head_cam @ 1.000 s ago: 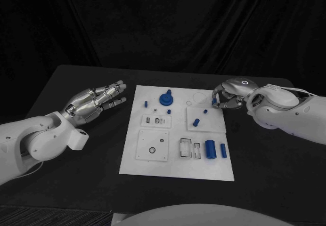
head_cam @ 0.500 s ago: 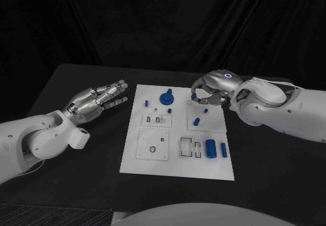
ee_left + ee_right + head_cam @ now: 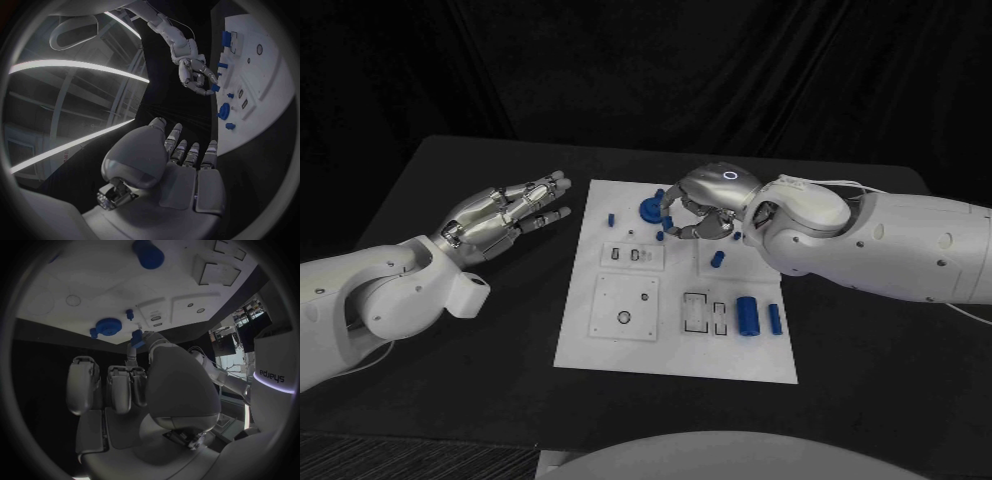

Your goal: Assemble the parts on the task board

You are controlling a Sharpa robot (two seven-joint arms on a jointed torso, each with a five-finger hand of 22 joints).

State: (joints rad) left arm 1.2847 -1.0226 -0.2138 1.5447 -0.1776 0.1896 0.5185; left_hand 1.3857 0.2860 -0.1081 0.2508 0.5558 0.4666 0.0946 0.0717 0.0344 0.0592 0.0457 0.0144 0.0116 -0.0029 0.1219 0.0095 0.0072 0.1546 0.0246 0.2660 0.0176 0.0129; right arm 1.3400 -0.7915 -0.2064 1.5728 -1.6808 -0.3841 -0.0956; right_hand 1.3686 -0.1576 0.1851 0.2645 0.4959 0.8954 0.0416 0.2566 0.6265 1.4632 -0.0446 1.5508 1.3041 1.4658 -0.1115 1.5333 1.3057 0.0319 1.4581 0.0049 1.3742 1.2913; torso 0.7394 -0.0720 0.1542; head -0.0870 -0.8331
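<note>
My silver right hand [image 3: 705,212], my silver left hand [image 3: 502,214], white task board [image 3: 678,345], blue parts [image 3: 747,318], black table [image 3: 877,350], white arms.

The right hand [image 3: 701,208] covers part of the white board [image 3: 678,355] and the small blue piece [image 3: 135,338] in its fingers. How it grips the piece is unclear.

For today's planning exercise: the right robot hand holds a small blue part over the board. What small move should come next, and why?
Probably lower the right robot hand slowly toward the task board. It pinches a small blue part above the board's far end, near the round blue piece, not yet seated. Which hole it suits is unclear.
</note>
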